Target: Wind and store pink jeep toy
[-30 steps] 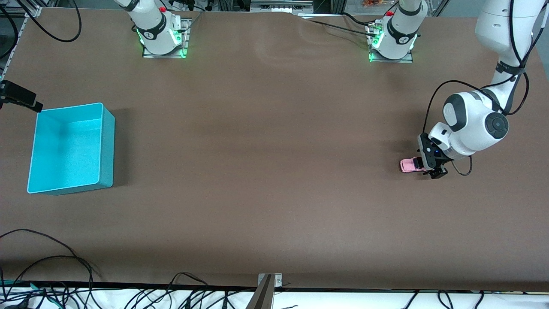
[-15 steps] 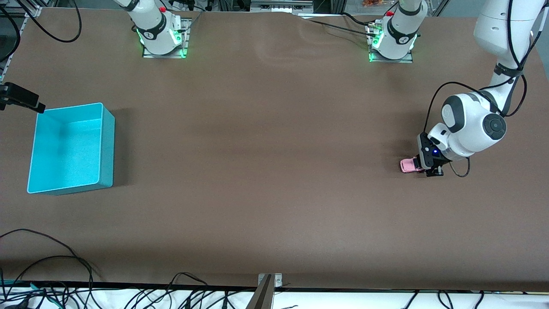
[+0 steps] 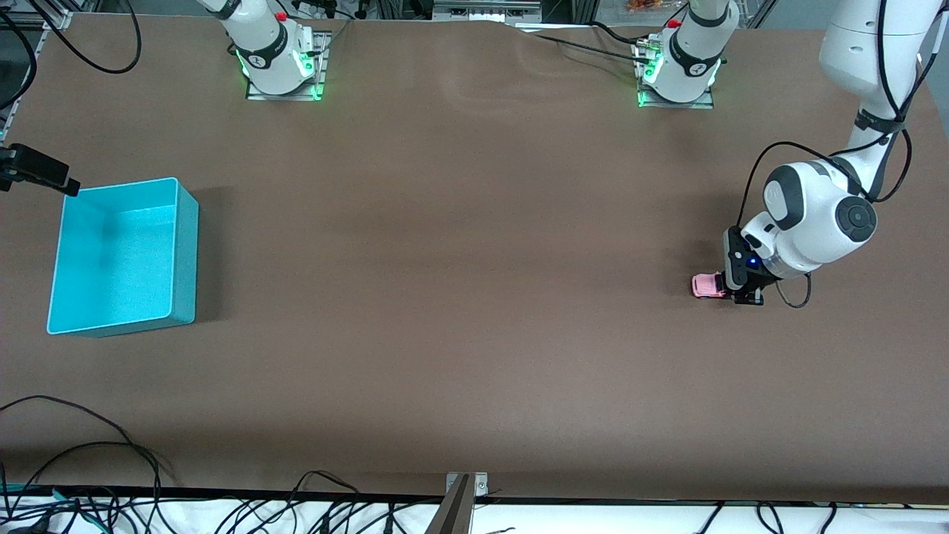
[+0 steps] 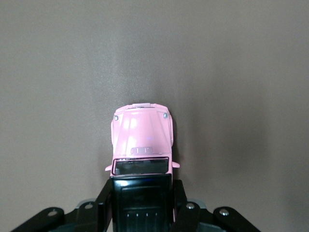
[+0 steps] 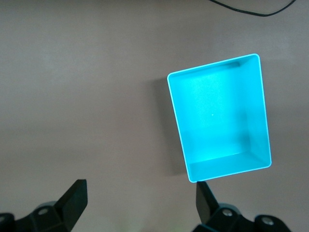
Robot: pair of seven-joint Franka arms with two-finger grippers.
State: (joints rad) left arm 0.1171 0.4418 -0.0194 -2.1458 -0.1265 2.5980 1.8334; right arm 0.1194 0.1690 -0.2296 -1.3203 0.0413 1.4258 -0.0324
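The turquoise bin [image 3: 122,256] sat on the brown surface [image 3: 460,297] at the right arm's end, with nothing inside it, well apart from everything else. The pink jeep toy [image 3: 708,285] stood on the surface at the left arm's end, well away from the bin, and the left tool [image 3: 744,291] was clamped on its black-roofed rear half with the pink hood sticking out toward the bin. The right tool [image 5: 140,198] hung in the air beside the bin, its fingers [image 5: 75,195] spread wide apart with nothing between them.
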